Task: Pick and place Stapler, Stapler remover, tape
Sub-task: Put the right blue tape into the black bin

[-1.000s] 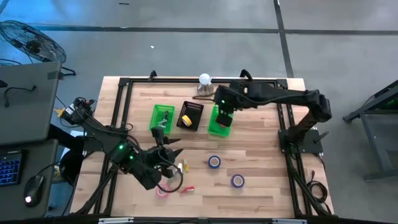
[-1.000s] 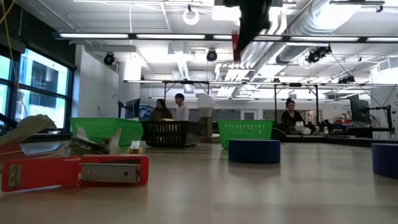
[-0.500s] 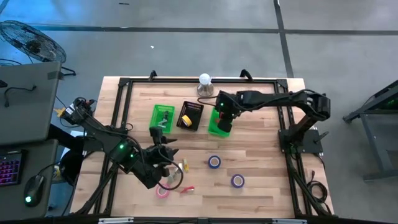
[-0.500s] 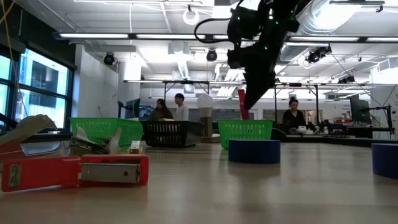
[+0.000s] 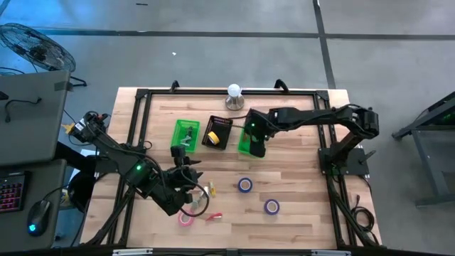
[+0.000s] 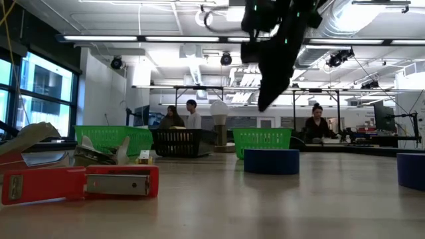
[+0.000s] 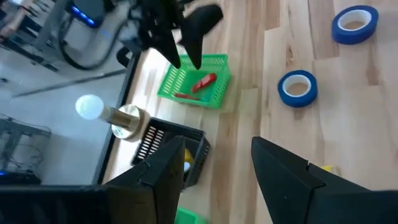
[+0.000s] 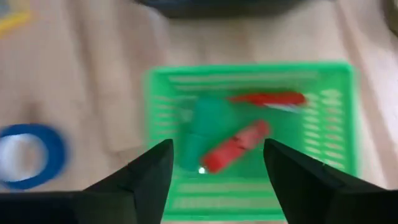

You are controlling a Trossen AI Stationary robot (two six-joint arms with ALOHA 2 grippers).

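My right gripper [image 8: 217,149] hangs open over the right green basket [image 5: 244,147]. In that basket lie two red things [image 8: 237,146] [image 8: 268,98]; whether they are staplers or stapler removers I cannot tell. Nothing is between its fingers. A red stapler [image 6: 80,182] lies flat on the table near the front, beside a pink tape roll [image 5: 185,219]. Two blue tape rolls [image 5: 244,185] [image 5: 271,206] lie flat on the table's near right. My left gripper [image 5: 188,165] waits open and holds nothing, above the table left of the middle.
A left green basket [image 5: 186,133] and a black basket [image 5: 217,131] stand in a row with the right one. A lamp bulb [image 5: 234,91] stands at the far edge. A small yellow thing [image 5: 209,190] lies near my left gripper. People sit beyond the table.
My right gripper came down over the right green basket with a red thing hanging from its fingers, then opened and let it go. The red thing now lies in the basket, and the gripper stands a little higher than half a second ago.
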